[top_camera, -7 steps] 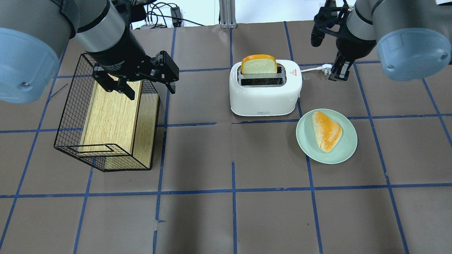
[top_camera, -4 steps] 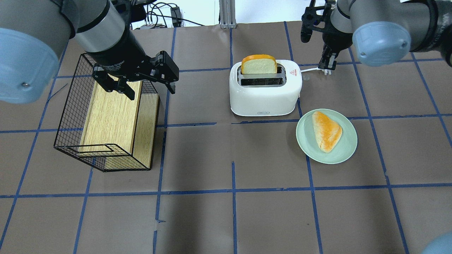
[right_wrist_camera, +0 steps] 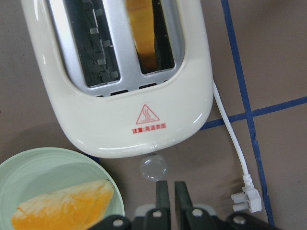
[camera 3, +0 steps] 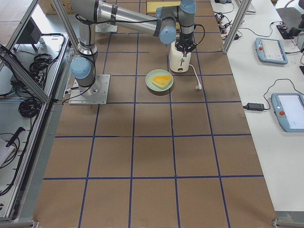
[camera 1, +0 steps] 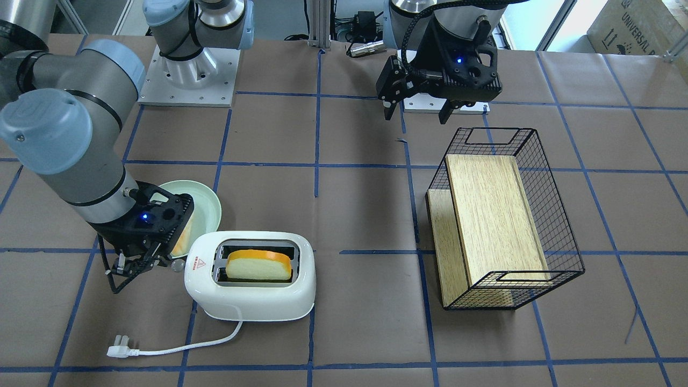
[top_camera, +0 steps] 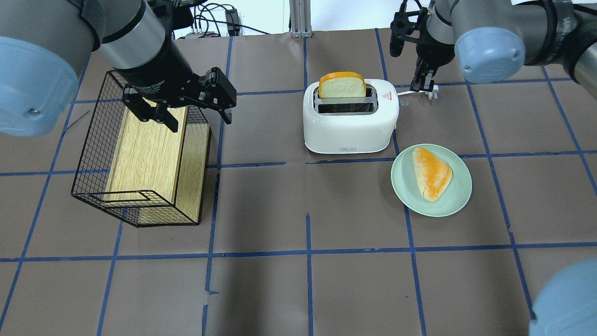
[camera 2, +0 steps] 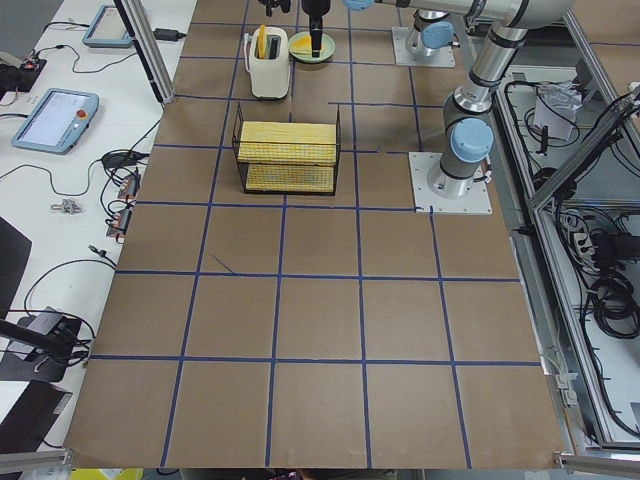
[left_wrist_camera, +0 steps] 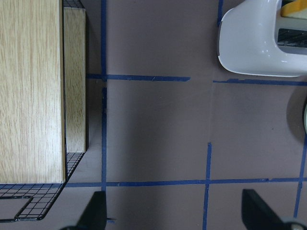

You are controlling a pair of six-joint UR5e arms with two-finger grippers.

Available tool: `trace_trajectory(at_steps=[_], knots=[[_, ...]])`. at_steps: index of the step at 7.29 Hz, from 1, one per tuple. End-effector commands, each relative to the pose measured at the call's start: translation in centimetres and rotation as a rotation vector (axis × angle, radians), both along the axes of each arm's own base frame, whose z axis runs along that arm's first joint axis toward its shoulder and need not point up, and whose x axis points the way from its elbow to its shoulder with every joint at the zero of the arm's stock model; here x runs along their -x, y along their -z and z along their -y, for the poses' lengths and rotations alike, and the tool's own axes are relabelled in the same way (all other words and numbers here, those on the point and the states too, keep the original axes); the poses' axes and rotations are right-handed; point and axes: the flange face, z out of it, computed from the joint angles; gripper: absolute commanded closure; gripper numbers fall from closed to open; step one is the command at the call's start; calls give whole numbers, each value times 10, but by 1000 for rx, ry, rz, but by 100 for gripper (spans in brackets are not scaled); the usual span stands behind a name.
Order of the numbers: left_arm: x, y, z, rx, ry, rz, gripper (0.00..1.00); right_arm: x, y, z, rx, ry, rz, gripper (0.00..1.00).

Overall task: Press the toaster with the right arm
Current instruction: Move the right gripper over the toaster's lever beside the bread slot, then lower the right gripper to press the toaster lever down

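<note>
Toaster (top_camera: 350, 126) mid-table; bread slice (top_camera: 342, 85) stands in slot farther from robot. Green plate (top_camera: 459, 196) just beside toaster holds orange-crusted wedge (top_camera: 431, 173). Wire basket (top_camera: 93, 140) holds wooden box (top_camera: 144, 149). Table (top_camera: 354, 289): brown paper, blue tape grid. Right gripper (right_wrist_camera: 171, 186): fingers nearly together, empty, just off toaster's sticker end by knob (right_wrist_camera: 153, 168); plug (right_wrist_camera: 247, 197) nearby. Left gripper (top_camera: 200, 123): spread wide, empty, above basket.

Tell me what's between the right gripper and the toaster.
In the right wrist view, only the toaster's own clear round knob lies there, just ahead of the right gripper's fingertips; the rest is bare table.
</note>
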Motion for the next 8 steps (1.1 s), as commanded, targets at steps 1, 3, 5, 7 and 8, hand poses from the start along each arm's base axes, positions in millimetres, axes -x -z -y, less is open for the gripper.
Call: trace_trajectory(at_steps=[1, 3, 5, 7, 8], knots=[[0, 0, 0, -1, 0, 0, 0, -2, 16, 4, -22, -45, 6, 81], [0, 0, 0, -1, 0, 0, 0, -2, 24, 5, -33, -68, 3, 81], [0, 0, 0, -1, 0, 0, 0, -1, 40, 2, -66, -70, 2, 84], [0, 0, 0, -1, 0, 0, 0, 2, 53, 5, -84, -92, 1, 84], [0, 0, 0, 1, 0, 0, 0, 2, 62, 6, -97, -108, 3, 84]])
